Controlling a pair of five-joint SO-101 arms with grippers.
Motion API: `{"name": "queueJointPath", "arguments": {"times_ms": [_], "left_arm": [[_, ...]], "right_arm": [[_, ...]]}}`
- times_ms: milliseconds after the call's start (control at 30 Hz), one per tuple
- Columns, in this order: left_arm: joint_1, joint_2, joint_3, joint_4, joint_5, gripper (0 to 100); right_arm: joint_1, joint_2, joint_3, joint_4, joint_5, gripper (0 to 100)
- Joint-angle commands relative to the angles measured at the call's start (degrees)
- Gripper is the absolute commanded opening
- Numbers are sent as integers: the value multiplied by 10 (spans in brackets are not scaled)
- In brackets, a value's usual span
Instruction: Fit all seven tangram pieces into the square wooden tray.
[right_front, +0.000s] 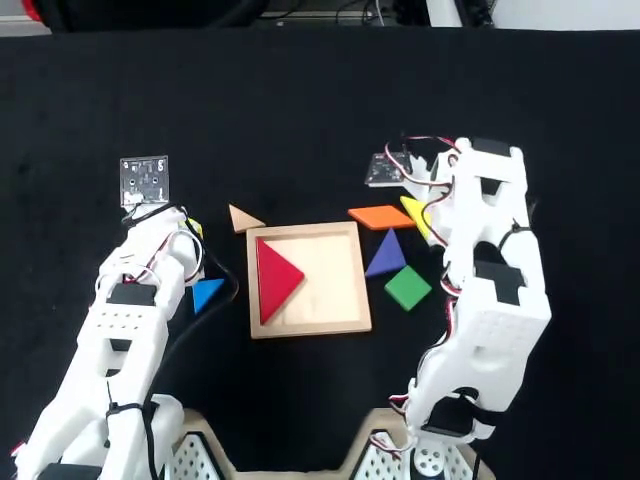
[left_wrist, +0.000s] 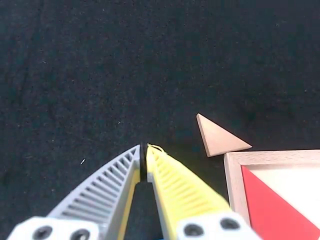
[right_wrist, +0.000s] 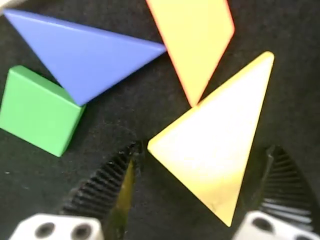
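Observation:
The square wooden tray (right_front: 345, 320) lies mid-table with a large red triangle (right_front: 275, 275) in its left half. A small tan triangle (right_front: 243, 218) rests just beyond the tray's far left corner, and a blue triangle (right_front: 207, 293) lies left of the tray beside the left arm. My left gripper (left_wrist: 145, 150) is shut on nothing, a short way from the tan triangle (left_wrist: 217, 137) and the tray corner (left_wrist: 232, 162). My right gripper (right_wrist: 204, 149) is open, its fingers on either side of the yellow triangle (right_wrist: 215, 145). The orange parallelogram (right_wrist: 192, 35), purple triangle (right_wrist: 85, 55) and green square (right_wrist: 37, 110) lie close by.
Two small printed boards are mounted on the arms' wrists, one on each arm. The arm bases (right_front: 300, 455) stand at the near edge. The far half of the table is bare cloth.

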Motion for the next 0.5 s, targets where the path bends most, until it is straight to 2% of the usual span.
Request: {"name": "queueJointPath", "arguments": {"times_ms": [0,367,467], "left_arm": [[-7,0,-8,-10,6,43],[-6,0,-8,-10,6,43],[-6,0,-8,-10,6,43]], "right_arm": [[-4,-7,-30,7,10,371],[-10,51,-45,-3,10,370],[-9,53,-65,15,10,304]]}}
